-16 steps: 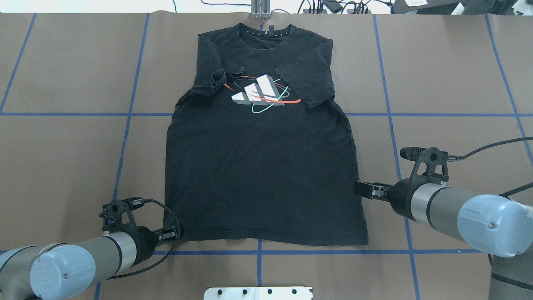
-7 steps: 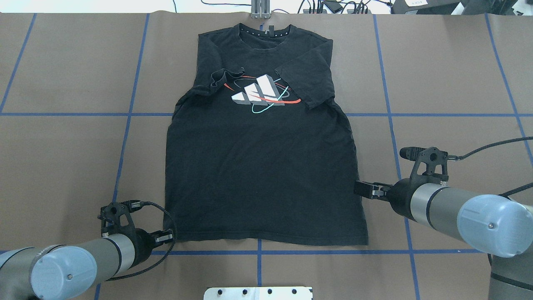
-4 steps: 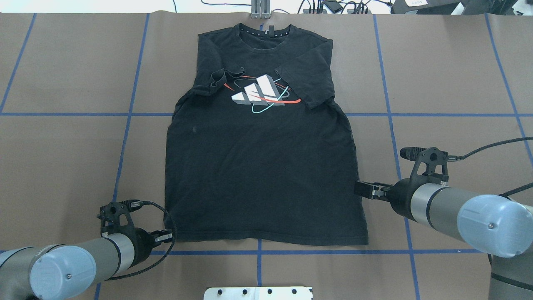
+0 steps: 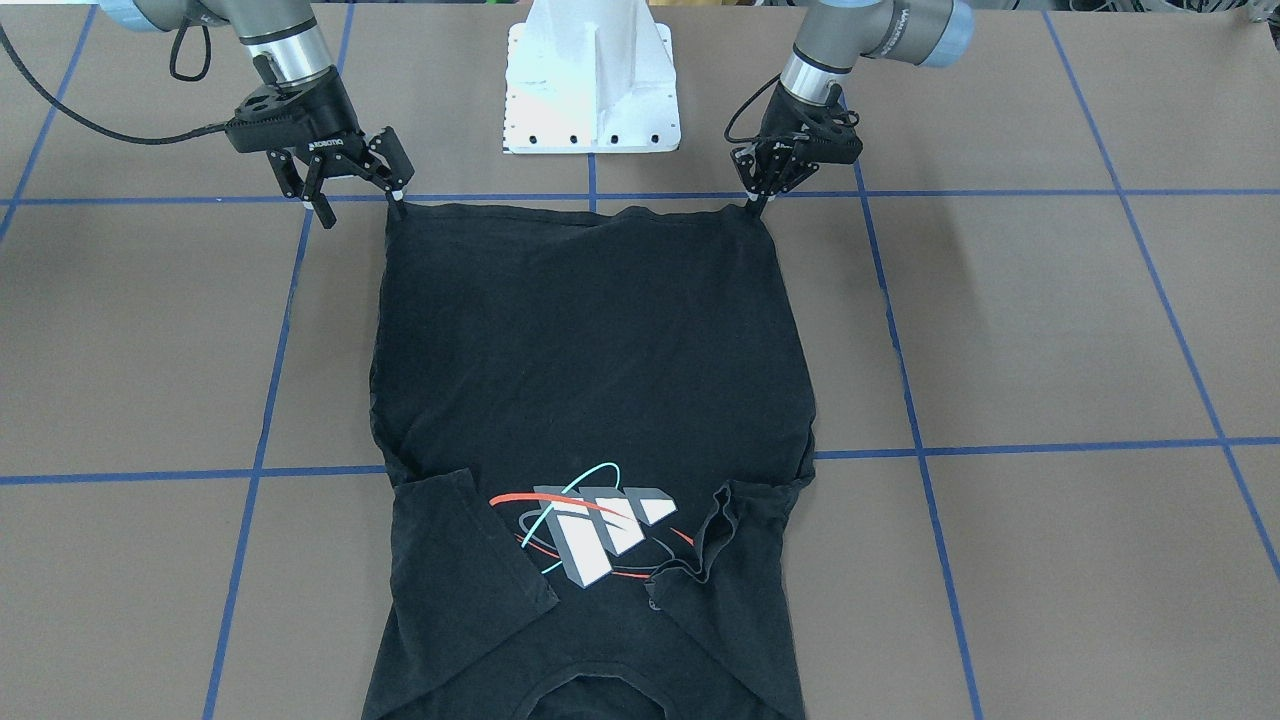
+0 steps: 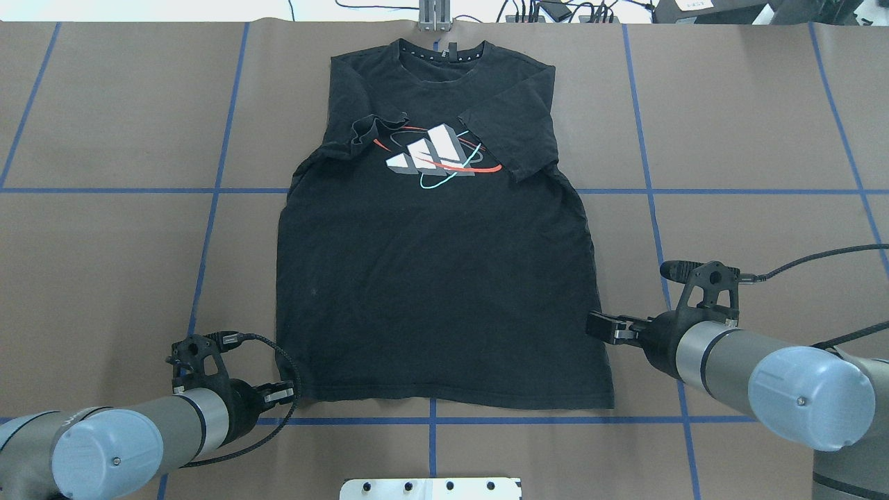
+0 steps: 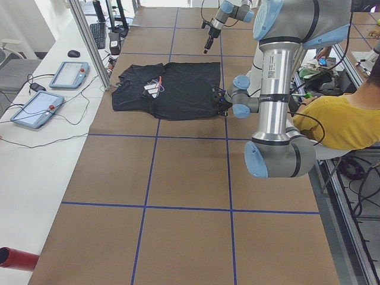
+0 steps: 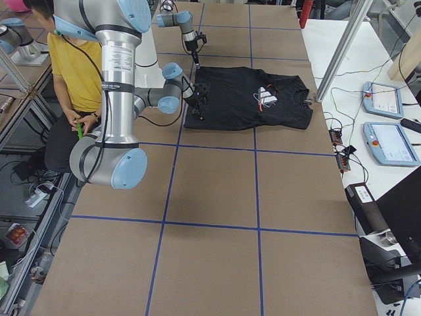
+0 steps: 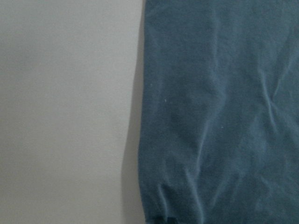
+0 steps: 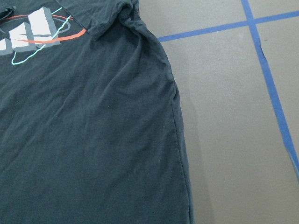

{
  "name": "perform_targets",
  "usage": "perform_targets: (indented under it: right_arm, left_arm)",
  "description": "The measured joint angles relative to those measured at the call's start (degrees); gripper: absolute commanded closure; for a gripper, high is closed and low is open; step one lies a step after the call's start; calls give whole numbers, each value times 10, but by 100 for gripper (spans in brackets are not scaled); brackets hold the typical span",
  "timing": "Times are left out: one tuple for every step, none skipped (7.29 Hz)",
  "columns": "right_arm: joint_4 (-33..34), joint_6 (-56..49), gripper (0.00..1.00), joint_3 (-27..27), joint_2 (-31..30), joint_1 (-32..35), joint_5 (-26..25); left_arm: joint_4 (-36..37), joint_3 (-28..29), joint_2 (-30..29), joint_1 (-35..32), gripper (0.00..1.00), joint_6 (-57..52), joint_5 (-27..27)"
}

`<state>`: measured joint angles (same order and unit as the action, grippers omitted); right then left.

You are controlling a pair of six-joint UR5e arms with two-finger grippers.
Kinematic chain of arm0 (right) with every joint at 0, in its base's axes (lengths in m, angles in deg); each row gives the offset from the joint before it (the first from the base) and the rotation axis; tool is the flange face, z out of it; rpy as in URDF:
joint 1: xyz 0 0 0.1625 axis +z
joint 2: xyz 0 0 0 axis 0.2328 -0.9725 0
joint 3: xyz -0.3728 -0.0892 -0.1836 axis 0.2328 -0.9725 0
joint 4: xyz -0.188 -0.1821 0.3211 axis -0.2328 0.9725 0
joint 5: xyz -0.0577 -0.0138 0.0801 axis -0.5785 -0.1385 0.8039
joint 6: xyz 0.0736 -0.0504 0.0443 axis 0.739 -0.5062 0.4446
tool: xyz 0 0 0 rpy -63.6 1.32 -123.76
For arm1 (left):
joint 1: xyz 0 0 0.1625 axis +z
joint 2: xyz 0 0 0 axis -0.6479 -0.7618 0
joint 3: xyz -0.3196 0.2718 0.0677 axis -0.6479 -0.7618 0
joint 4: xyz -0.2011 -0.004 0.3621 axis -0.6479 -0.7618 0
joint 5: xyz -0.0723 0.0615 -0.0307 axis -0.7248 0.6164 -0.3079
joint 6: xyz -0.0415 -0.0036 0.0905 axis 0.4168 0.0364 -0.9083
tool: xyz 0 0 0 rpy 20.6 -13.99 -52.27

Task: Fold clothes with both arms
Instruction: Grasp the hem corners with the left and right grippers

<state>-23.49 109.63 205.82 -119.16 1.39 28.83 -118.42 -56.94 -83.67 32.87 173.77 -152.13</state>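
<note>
The shirt (image 5: 430, 292) lies flat on the table (image 5: 104, 264), long axis running near to far, collar far, hem nearest the robot (folded-in sleeves hide part of the print). My left gripper (image 4: 755, 200) is pinched narrow at the left hem corner, though I cannot tell if it has cloth. The right gripper (image 4: 360, 205) gapes wide, empty, at the right corner.

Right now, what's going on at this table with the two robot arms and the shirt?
Two robot arms are folding a black T-shirt that lies flat, print up, on the brown table. Both sleeves are already turned in over the chest. The left gripper is down at one corner of the hem with its jaws looking closed; whether it has cloth is unclear. The right gripper is open near the other hem corner and is not gripping yet.
</note>
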Motion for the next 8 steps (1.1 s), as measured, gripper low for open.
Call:
perform_targets:
  right_arm:
    - [10, 1, 3, -5, 2, -17, -20]
    - [18, 2, 6, -15, 5, -31, -36]
    - [21, 2, 15, -27, 7, -44, -51]
    - [23, 2, 19, -36, 7, -56, -67]
    - [31, 2, 23, -40, 7, -68, -80]
    - [48, 3, 26, -39, 7, -80, -91]
    - [62, 5, 28, -38, 7, -93, -99]
    - [69, 11, 33, -37, 6, -107, -105]
  left_arm:
    - [0, -1, -4, 0, 100, 0, 0]
    - [-1, -1, -7, 0, 100, 1, 0]
    - [-1, -1, -9, 0, 100, 3, 0]
    - [-1, -1, -9, 1, 100, 5, 0]
    - [-2, -1, -10, 1, 100, 7, 0]
    - [-2, -1, -12, 1, 100, 7, 0]
    - [-3, 0, -12, 1, 100, 7, 0]
    - [-4, 0, -13, 1, 100, 8, 0]
